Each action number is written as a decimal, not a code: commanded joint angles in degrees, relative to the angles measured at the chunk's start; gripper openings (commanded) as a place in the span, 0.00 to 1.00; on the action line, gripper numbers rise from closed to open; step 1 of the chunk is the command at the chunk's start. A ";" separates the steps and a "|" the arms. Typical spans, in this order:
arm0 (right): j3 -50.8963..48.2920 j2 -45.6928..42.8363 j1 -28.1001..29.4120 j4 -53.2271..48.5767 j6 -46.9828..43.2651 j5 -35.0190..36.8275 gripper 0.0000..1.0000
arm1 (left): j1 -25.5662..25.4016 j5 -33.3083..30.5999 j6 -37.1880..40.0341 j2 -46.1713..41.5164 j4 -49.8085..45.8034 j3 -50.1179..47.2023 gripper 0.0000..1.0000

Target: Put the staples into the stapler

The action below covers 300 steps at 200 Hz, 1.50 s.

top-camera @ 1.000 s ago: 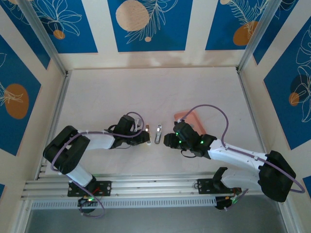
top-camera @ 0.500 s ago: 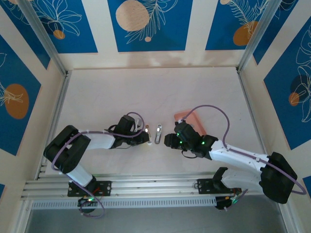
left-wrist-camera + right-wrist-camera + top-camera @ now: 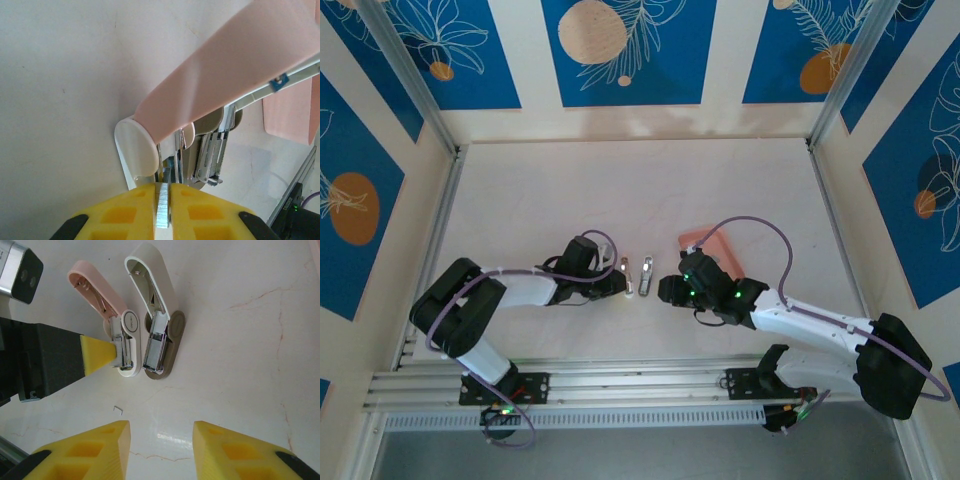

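Top external: two staplers (image 3: 645,275) lay side by side on the surface (image 3: 570,190) between the arms, with one pink tray (image 3: 712,248) just beyond.

Left wrist: the left pincer (image 3: 162,194) was clamped on one strip of staples (image 3: 162,215) at the front of the opened pink stapler (image 3: 225,75).

Right wrist: the right pincer (image 3: 160,450) stood open and empty. One loose staple (image 3: 117,410) lay nearby. The hinge marking (image 3: 130,320) was too small to read.
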 commanded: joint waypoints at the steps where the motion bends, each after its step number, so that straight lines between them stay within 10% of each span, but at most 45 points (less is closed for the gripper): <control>1: -0.89 -1.17 0.38 0.57 0.99 0.47 0.38 | -0.69 0.78 0.76 -1.43 -1.34 1.12 0.17; 172: 0.17 -1.07 0.95 -0.04 0.48 0.20 0.38 | -0.78 -0.71 1.72 -4.62 -3.22 0.98 0.29; 300: 21.52 17.96 4.71 -14.09 -2.40 0.14 0.38 | 1.62 -26.49 7.32 -24.51 2.46 -14.35 0.45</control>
